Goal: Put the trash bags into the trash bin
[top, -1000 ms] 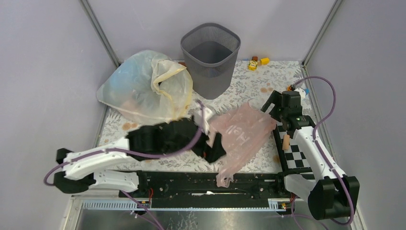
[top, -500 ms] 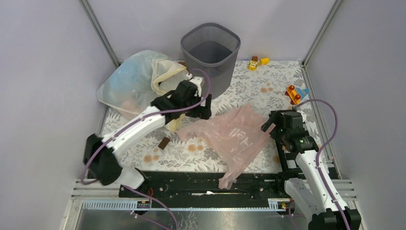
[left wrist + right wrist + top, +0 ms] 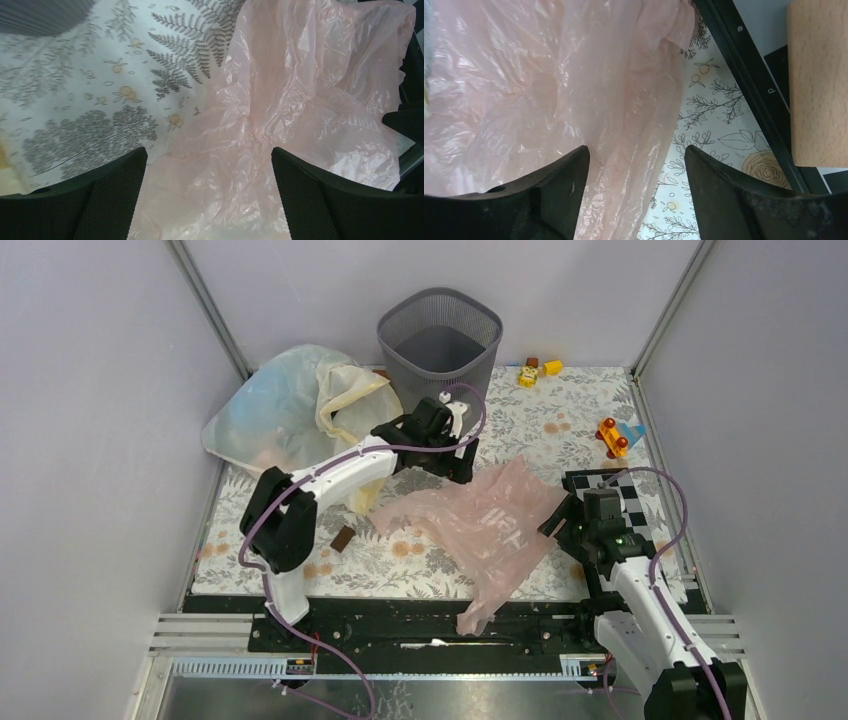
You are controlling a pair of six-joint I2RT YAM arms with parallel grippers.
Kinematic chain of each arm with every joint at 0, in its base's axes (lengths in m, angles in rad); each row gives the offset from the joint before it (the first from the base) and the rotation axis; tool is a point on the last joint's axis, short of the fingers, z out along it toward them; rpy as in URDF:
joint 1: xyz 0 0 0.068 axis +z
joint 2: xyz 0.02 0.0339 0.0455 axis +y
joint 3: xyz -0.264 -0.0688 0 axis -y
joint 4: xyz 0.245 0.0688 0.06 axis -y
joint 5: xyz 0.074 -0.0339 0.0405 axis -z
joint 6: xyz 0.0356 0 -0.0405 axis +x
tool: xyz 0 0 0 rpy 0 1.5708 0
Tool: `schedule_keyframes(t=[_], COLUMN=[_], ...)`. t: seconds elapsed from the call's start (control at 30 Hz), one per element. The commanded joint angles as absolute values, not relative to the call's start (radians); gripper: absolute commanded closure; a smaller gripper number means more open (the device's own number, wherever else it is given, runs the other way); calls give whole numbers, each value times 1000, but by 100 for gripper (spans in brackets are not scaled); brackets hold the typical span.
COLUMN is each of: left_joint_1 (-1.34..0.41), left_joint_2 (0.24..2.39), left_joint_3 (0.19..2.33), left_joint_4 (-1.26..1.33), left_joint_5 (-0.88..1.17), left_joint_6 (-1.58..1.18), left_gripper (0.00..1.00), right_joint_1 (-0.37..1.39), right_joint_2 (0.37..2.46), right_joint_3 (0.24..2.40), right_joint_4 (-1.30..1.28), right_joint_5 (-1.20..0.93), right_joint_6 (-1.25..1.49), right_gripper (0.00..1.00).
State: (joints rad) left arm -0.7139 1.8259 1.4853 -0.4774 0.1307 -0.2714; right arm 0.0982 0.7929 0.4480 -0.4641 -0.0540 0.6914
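Note:
The pale-pink trash bag (image 3: pixel 492 528) lies spread on the floral table, its tail hanging over the near edge. It also fills the left wrist view (image 3: pixel 280 100) and the right wrist view (image 3: pixel 549 90). The dark grey mesh trash bin (image 3: pixel 440 360) stands upright at the back, its mouth showing nothing inside. My left gripper (image 3: pixel 452 462) is open just above the bag's far-left edge, in front of the bin, with its fingers (image 3: pixel 110 195) apart over the plastic. My right gripper (image 3: pixel 560 522) is open at the bag's right edge, its fingers (image 3: pixel 549 185) straddling a fold.
A large cloudy whitish bag with a cream-yellow rim (image 3: pixel 300 420) sits back left. Small toys (image 3: pixel 535 370) and a red toy (image 3: pixel 612 435) lie at the back right. A checkered board (image 3: pixel 640 510) and a wooden block (image 3: pixel 816 80) are on the right. A small brown piece (image 3: pixel 343 539) lies left of the bag.
My left arm moved back and down to the bag's far edge by the bin. My right gripper pulled back toward me to the bag's right edge.

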Motion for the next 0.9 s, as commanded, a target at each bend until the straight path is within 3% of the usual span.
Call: schedule_keyframes(t=[0.0, 0.2, 0.3, 0.4, 0.43, 0.5, 0.53, 0.67, 0.87], left_joint_1=[-712, -719, -721, -720, -720, -720, -721, -721, -721], left_joint_2=[1871, 1937, 1972, 1977, 1972, 1954, 1938, 1798, 1599], left_joint_3=[1440, 1370, 1363, 1335, 1313, 1262, 1238, 1171, 1239], left_joint_4=[-354, -248, -225, -177, -143, -79, -60, -82, -264], left_joint_5=[250, 297, 306, 339, 366, 411, 413, 366, 331], left_joint_6=[-292, -339, -351, -369, -380, -406, -418, -414, -369], left_gripper=[6, 11, 21, 40, 50, 81, 97, 100, 100], right_joint_1=[97, 96, 96, 96, 96, 97, 97, 98, 115], right_joint_2=[804, 858, 880, 902, 914, 947, 961, 952, 926], right_joint_3=[410, 389, 391, 396, 403, 439, 466, 557, 766], right_joint_4=[-399, -333, -308, -265, -252, -256, -275, -324, -401], right_joint_5=[-83, -127, -144, -188, -210, -242, -252, -291, -346], right_joint_6=[703, 689, 677, 662, 650, 617, 603, 573, 565], right_gripper=[26, 33, 46, 63, 72, 94, 100, 100, 100])
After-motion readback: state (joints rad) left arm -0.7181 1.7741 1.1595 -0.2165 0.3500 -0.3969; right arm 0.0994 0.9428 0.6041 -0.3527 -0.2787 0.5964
